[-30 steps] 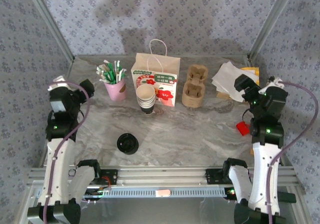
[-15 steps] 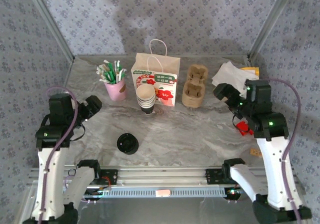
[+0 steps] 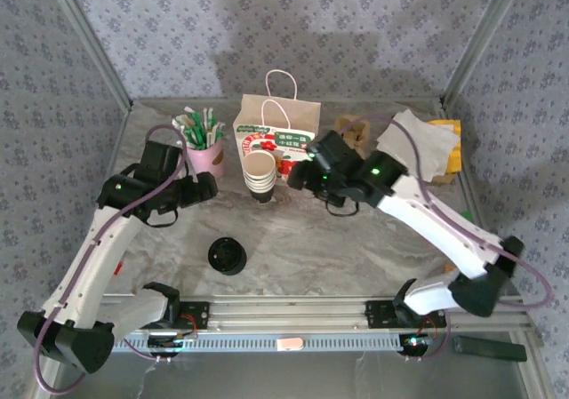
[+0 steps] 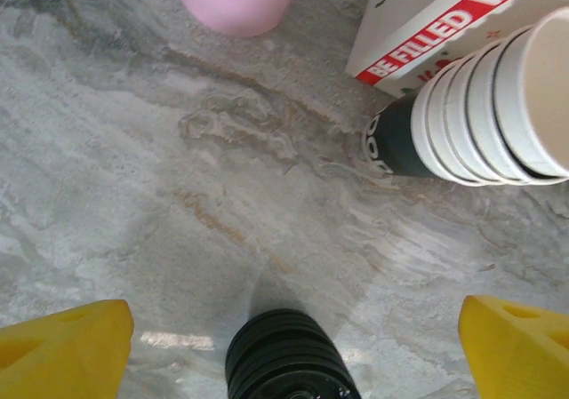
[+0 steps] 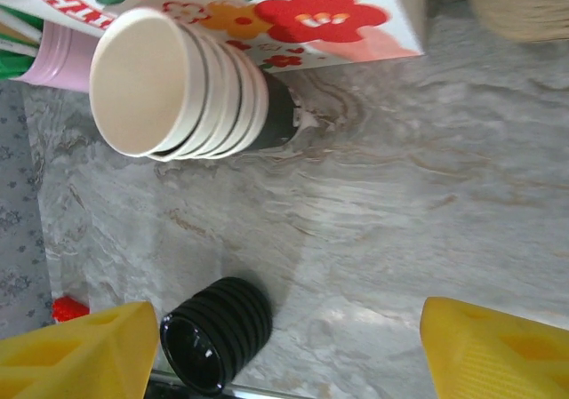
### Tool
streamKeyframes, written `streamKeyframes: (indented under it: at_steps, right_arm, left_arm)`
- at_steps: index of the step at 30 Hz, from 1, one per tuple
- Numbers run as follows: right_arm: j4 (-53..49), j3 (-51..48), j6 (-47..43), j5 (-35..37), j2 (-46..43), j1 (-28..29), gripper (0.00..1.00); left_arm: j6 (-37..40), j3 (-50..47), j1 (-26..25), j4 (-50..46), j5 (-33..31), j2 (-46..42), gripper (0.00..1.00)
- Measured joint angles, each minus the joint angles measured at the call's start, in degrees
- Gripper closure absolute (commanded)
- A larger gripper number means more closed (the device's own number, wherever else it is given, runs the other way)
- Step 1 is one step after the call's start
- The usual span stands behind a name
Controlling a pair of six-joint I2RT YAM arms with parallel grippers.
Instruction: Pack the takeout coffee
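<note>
Top view: left gripper point(image 3: 203, 190), jaws wide and empty, near pink cup point(image 3: 206, 161). Right gripper point(image 3: 298, 179), jaws wide and empty, just right of cup stack point(image 3: 259, 175), in front of bag point(image 3: 277, 146). Lids point(image 3: 227, 256) stacked nearer, apart, on table point(image 3: 356, 239). Left wrist: yellow fingers point(image 4: 62, 350) far apart, lids point(image 4: 284, 363) low in frame, cup stack point(image 4: 498, 97) beside bag point(image 4: 436, 17). Right wrist: fingers point(image 5: 76, 350) far apart, cup stack point(image 5: 178, 83) before bag point(image 5: 267, 8), lids point(image 5: 218, 332) nearer.
</note>
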Motion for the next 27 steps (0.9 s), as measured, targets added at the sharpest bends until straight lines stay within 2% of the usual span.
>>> streamKeyframes:
  at_steps: [4,9,12,27]
  right_arm:
    - [6.08,1.16,3.52,0.26,6.23,0.83,0.30]
    - [11.41,1.16,7.67,0.87,9.90,0.48,0.36]
    - [13.92,1.20,9.81,0.85,11.19,-0.28,0.41]
    - [19.08,5.25,14.84,1.29,19.89,-1.05,0.61]
  left_arm:
    - [0.13,-0.11,1.31,2.38,4.37,1.14,0.05]
    - [0.02,-1.75,5.22,4.59,10.49,2.08,0.05]
    - [-0.13,-2.54,5.81,5.51,12.37,2.01,0.06]
    - [-0.11,-5.64,7.26,6.82,14.05,1.81,0.05]
